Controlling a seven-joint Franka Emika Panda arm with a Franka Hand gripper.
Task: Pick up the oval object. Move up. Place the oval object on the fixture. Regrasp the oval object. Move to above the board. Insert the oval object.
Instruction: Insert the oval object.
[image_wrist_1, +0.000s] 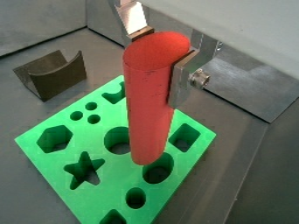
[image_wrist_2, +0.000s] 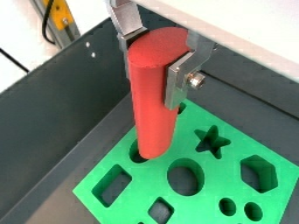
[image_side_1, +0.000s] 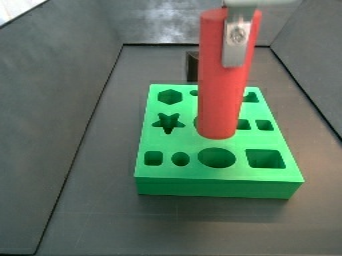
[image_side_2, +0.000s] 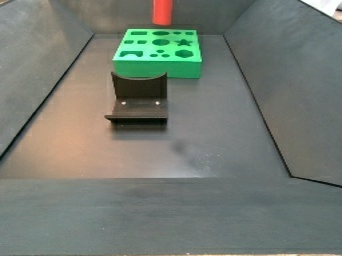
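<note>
A dark grey, matt floor (image_side_2: 201, 150) lies at the bottom of a trough-like enclosure. Sloping walls of the same dark sheet rise on both sides, one (image_side_2: 40, 90) facing the other (image_side_2: 281, 70), and a back wall (image_side_1: 160, 20) closes the far end. A soft, pale sheen shows on the floor, with no hard shadows. In a wrist view, a white surface (image_wrist_2: 17, 35) lies beyond the wall's rim, with a yellow part (image_wrist_2: 52, 17) and a black cable (image_wrist_2: 12, 59).

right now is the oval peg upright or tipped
Upright: the oval object hangs vertically, held near its top in the gripper above the board.
</note>
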